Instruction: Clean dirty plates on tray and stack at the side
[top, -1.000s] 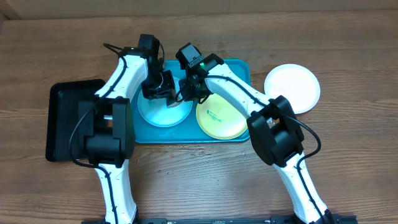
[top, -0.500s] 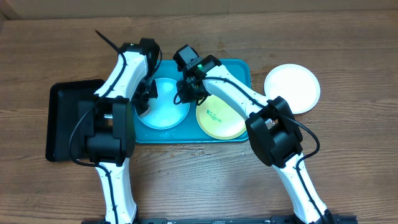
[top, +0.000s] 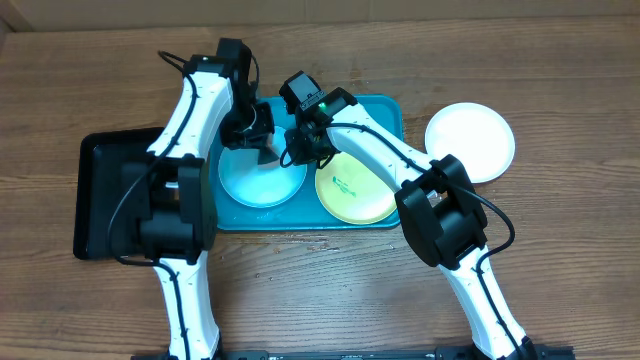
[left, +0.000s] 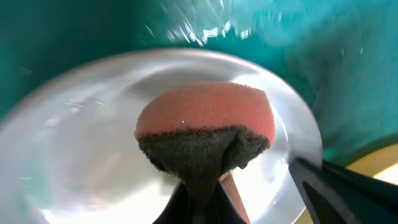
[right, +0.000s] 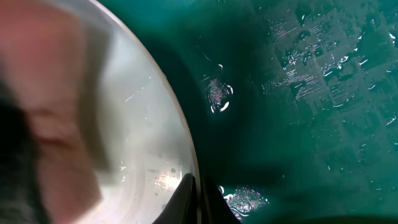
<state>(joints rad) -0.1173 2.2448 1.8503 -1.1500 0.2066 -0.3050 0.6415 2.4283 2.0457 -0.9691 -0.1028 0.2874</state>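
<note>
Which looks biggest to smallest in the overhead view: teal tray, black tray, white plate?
1. teal tray
2. black tray, though the left arm hides part of it
3. white plate

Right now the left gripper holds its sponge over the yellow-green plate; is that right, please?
Not quite: the left gripper holds its sponge over the light blue plate, as the overhead view shows; the yellow-green plate lies beside it.

Blue plate (top: 262, 182), yellow-green plate (top: 355, 192) on tray (top: 386, 114); white plate (top: 470, 142) beside
</note>
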